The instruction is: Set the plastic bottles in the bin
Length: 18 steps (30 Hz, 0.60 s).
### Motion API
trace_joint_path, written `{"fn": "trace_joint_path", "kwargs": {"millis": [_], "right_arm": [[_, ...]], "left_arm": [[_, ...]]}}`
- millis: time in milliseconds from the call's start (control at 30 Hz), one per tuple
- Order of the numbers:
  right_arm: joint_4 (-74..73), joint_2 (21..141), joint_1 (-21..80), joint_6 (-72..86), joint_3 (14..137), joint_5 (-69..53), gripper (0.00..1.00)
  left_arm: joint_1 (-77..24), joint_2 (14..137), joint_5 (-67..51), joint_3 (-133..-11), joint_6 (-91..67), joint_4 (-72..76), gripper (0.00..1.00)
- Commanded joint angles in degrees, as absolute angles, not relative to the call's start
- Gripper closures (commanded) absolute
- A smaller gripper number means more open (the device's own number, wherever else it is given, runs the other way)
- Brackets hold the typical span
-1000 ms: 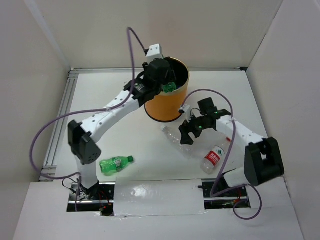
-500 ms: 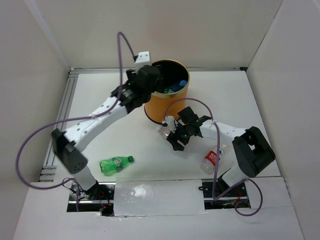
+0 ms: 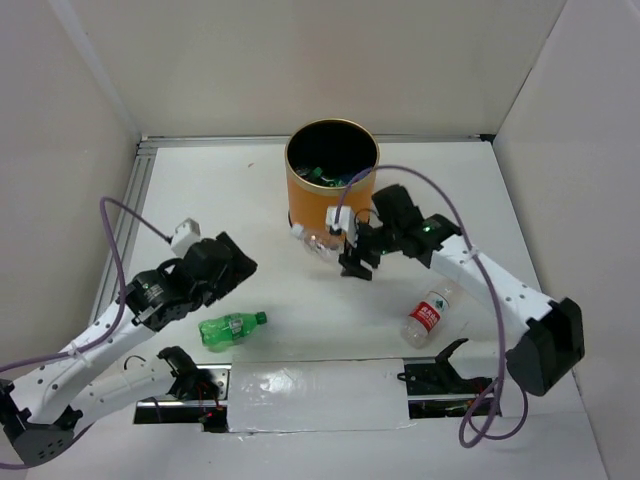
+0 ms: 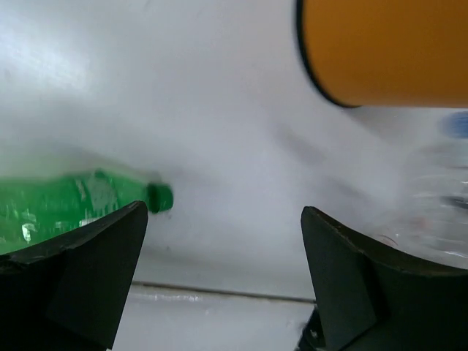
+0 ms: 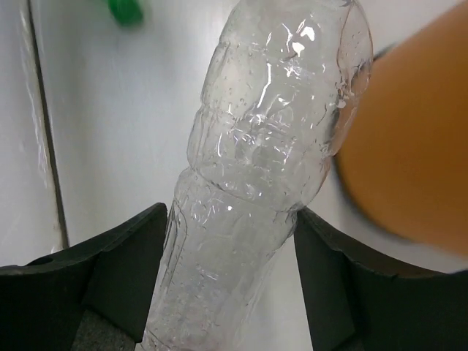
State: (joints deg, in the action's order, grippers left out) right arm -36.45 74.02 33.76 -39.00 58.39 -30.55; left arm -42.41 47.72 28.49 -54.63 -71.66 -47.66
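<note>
Right gripper (image 3: 352,255) is clamping a clear bottle (image 3: 318,240) just beside the bin (image 3: 318,205); left gripper (image 3: 232,262), fingers apart, is hovering well left of it.

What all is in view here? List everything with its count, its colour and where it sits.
bin: one, orange with black inside, far middle of the table
bottles inside the bin: count unclear, some green
clear bottle: one, see-through, between the right gripper's fingers, beside the bin's near wall
green bottle: one, green, lying at near left
red-labelled bottle: one, clear with red label, lying at near right
table: one, white
left gripper: one, black, open, empty, by the green bottle
right gripper: one, black, closed on the clear bottle
</note>
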Motion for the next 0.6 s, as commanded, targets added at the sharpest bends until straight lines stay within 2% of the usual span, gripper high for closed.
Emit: {"fn": "trace_joint_path", "kwargs": {"millis": [0, 167, 333, 467, 533, 567], "right_arm": [[-37.4, 69.3, 33.3, -41.1, 70.6, -39.7, 1.00], [-26.8, 72.7, 32.7, -33.9, 82.3, -38.5, 1.00], [-8.8, 79.8, 30.2, -31.9, 85.3, -27.6, 1.00], [-2.7, 88.4, 26.6, -30.7, 88.8, -22.5, 1.00], [-3.4, 93.1, 25.1, -30.7, 91.9, -21.8, 0.90], [-4.6, 94.6, 24.4, -31.2, 93.3, -21.8, 0.78]], "left_arm": [[-42.5, 44.9, 17.8, -47.6, -95.9, -55.5, 0.01], [-42.5, 43.6, 10.1, -40.6, -108.1, -53.7, 0.01], [-42.5, 46.9, 12.0, -38.6, -110.3, -49.4, 0.01], [-40.8, 51.7, 13.4, -38.6, -110.3, -48.1, 0.01], [-40.1, 54.0, 13.4, -36.7, -109.6, -46.9, 0.01], [-39.3, 54.7, 13.4, -36.1, -109.6, -46.8, 0.01]]}}
